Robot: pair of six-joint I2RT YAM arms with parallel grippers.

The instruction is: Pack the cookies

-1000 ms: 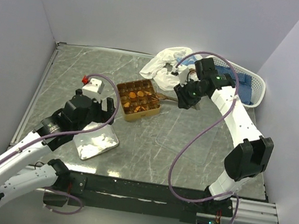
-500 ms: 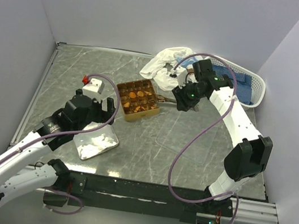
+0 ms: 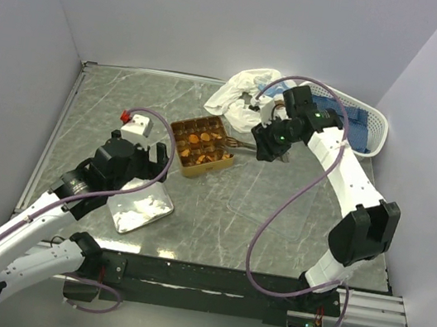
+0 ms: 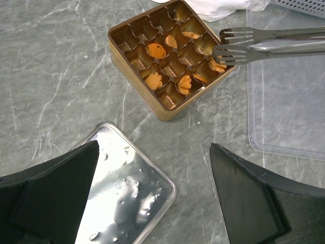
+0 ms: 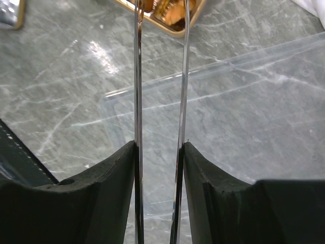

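Several small orange-brown cookies (image 4: pixel 154 80) lie in compartments of the square golden divided tin (image 4: pixel 122 58), which is mid-table in the top view (image 3: pixel 217 162). My right gripper (image 3: pixel 272 141) is shut on metal tongs (image 4: pixel 264 43), one blade against each finger in its wrist view (image 5: pixel 159 145). The forked tong tips stand apart and empty over the tin's right edge. My left gripper (image 4: pixel 155 147) is open and empty, held above the table near the silver tin lid (image 4: pixel 122 203), well short of the tin.
A clear plastic tray (image 4: pixel 289 101) lies flat to the right of the tin. A white cloth (image 3: pixel 243 92) and a white basket (image 3: pixel 367 125) are at the back right. A small white box with a red part (image 3: pixel 135 123) is mounted on my left arm's wrist.
My right gripper with the tongs has shifted slightly toward the back right. The left arm has not moved.
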